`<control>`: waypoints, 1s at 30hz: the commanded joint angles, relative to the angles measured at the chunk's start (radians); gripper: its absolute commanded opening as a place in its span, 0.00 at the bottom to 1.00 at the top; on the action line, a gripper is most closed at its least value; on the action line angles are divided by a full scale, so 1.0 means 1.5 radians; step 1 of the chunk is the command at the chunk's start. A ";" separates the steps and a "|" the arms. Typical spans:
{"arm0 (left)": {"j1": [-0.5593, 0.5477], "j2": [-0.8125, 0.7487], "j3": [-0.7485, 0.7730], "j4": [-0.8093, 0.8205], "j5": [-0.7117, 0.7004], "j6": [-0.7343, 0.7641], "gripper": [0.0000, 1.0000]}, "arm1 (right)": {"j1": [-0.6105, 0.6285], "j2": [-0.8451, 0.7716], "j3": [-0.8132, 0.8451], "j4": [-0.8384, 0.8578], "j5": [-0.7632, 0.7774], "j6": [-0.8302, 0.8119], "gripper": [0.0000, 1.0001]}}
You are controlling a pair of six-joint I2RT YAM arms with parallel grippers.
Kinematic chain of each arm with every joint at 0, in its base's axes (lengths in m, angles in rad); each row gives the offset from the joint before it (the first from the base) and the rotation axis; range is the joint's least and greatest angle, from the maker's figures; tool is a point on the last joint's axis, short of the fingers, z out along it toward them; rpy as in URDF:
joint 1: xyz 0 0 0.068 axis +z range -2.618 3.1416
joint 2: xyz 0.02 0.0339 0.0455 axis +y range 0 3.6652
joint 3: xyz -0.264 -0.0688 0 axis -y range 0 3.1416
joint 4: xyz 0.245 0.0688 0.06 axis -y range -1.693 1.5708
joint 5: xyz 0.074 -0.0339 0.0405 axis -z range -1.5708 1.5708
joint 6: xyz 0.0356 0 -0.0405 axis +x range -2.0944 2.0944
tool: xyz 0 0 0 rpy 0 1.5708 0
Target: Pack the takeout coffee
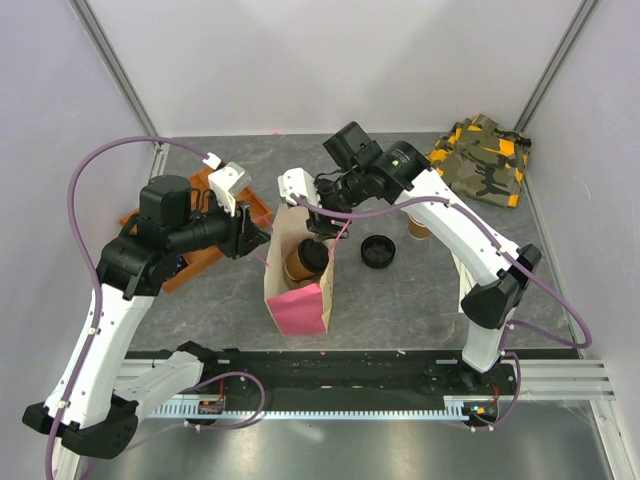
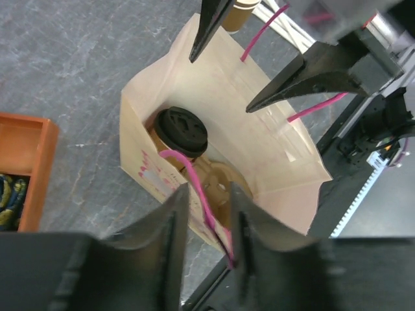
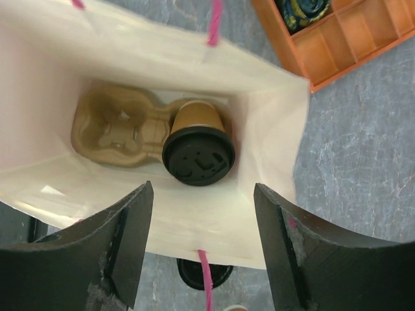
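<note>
The takeout coffee (image 1: 308, 256), a tan cup with a black lid, stands inside the open paper bag (image 1: 298, 300) in one well of a moulded cup carrier (image 3: 120, 129). It also shows in the left wrist view (image 2: 180, 129) and the right wrist view (image 3: 198, 155). My right gripper (image 1: 318, 215) hangs over the bag mouth, open and empty (image 3: 202, 188), its jaws wide above the cup. My left gripper (image 1: 258, 238) is at the bag's left rim. Its jaws (image 2: 209, 189) stand narrowly apart, straddling a pink handle (image 2: 194, 188).
A loose black lid (image 1: 378, 251) lies right of the bag. A lidless tan cup (image 1: 418, 228) stands behind it, under the right arm. An orange divided tray (image 1: 190, 225) sits left. A camouflage cloth (image 1: 483, 158) lies at the back right.
</note>
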 commanded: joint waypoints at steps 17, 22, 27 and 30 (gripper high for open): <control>0.006 -0.027 -0.053 0.092 0.086 -0.079 0.02 | 0.025 0.038 -0.061 -0.051 0.066 -0.198 0.62; 0.010 -0.029 -0.065 0.096 0.079 -0.081 0.02 | 0.025 0.043 -0.081 -0.039 0.073 -0.208 0.64; 0.020 -0.032 -0.074 0.096 0.078 -0.089 0.02 | 0.024 0.050 -0.100 -0.024 0.078 -0.217 0.67; 0.028 -0.034 -0.078 0.097 0.082 -0.090 0.02 | 0.024 0.055 -0.111 -0.016 0.084 -0.220 0.73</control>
